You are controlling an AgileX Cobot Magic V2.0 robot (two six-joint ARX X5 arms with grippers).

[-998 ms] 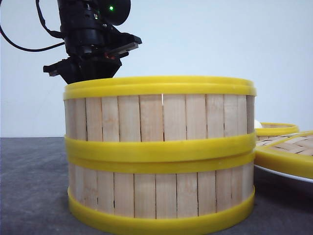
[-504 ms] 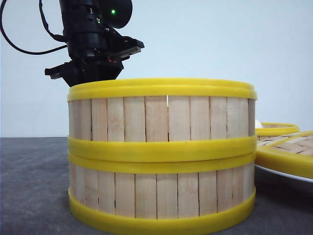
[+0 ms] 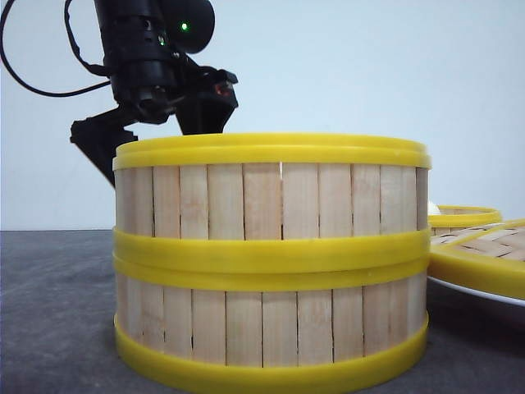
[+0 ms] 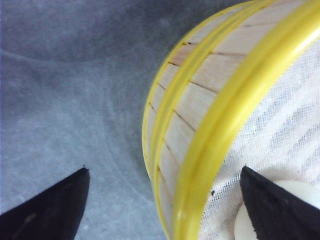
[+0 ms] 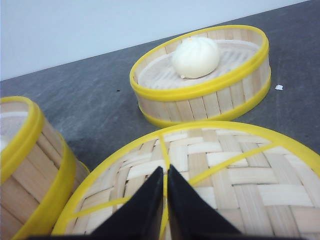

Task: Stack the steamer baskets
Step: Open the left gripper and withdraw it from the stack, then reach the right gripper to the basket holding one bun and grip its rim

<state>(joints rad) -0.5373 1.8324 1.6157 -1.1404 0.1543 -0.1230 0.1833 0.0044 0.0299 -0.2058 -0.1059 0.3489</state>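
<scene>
Two steamer baskets (image 3: pixel 271 263) stood stacked; a third basket (image 5: pixel 205 75) waited apart. The left gripper (image 4: pixel 165 205) straddled the top rim, spread; the right gripper (image 5: pixel 165 205) was pressed together.

stacked baskets (image 3: pixel 271 263) block centre | lid (image 3: pixel 484 258) crowds right | left floor open

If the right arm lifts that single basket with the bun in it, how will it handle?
The single basket looks rigid: bamboo slats held between thick yellow rims, so it probably won't flex. Being low and wide, it seems unlikely to tip. The smooth rims may be slippery. The bun sits loose inside and could roll if the basket tilts.
</scene>
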